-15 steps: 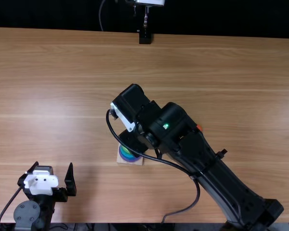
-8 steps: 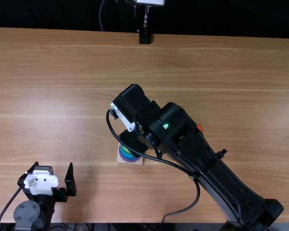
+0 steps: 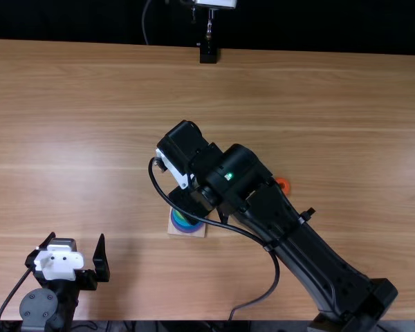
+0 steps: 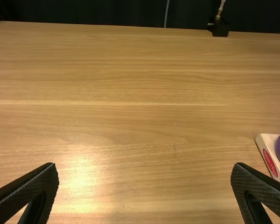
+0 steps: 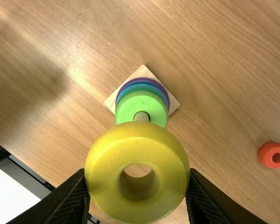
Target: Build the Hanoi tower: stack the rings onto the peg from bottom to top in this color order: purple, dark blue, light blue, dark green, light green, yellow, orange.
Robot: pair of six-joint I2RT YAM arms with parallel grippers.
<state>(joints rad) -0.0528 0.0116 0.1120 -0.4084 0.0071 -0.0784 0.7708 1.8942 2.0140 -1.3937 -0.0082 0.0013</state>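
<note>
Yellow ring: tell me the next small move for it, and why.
Probably ease the yellow ring sideways toward the peg before lowering it. The right claw grips it, and the peg shows past its rim rather than through its hole. The light green ring is topmost on the stack, so yellow is due.

In the top view, the left arm (image 3: 39, 308) sits at the lower left corner, its left pincer (image 3: 77, 236) pointing up the frame, the two fingers (image 4: 30, 189) spread wide with a white plate (image 3: 59, 263) behind them. The right arm (image 3: 297, 238) slants from the lower right up to the centre, a green light (image 3: 228, 176) on its upper section and a black cable (image 3: 257, 300) looping beneath. Its wrist (image 3: 183, 144) hides most of the right pincer (image 3: 186, 202); in the right wrist view its fingers grip from both sides.
</note>
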